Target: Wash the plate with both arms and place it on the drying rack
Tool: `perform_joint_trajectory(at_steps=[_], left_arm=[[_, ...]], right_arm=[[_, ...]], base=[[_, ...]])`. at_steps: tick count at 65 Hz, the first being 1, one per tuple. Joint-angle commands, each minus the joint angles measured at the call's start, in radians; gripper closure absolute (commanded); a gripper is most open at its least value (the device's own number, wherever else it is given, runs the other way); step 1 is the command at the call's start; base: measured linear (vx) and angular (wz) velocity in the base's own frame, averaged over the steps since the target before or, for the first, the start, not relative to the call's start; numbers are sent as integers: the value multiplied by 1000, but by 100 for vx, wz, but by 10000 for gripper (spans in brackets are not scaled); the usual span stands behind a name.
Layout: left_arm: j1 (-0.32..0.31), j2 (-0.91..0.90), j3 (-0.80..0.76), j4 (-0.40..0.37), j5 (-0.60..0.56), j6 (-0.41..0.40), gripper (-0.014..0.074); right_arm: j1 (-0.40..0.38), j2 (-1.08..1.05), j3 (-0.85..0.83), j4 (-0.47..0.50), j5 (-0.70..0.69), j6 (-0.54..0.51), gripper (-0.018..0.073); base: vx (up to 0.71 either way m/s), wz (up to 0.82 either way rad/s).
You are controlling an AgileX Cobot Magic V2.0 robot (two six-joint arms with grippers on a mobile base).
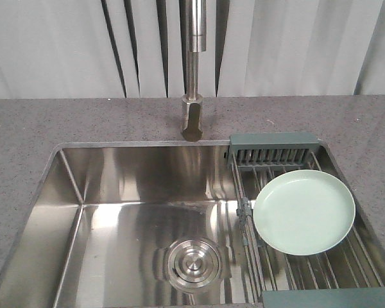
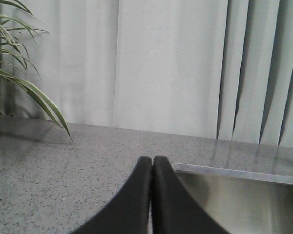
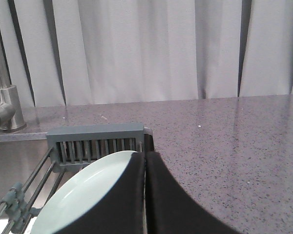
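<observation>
At lower right of the front view, the plate [image 1: 304, 211] is seen resting on the drying rack [image 1: 274, 153], so placement looks done; the left gripper [image 2: 152, 163] and right gripper [image 3: 144, 158] are both pressed closed, empty

No text, label, brand, number or sign can be read in any view.
</observation>
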Motion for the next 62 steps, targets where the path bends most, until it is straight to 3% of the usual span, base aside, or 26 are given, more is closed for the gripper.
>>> perform_joint_trajectory(at_steps=[1,62], left_arm=[[-1,-14,-23,-2,-78,-7,603],[-1,-14,-23,-2,-78,-7,603]], right_arm=[[-7,-5,2,-15,-66,-15,568],[-7,-4,2,-6,-64,-49,568]], base=[[0,0],[0,0]])
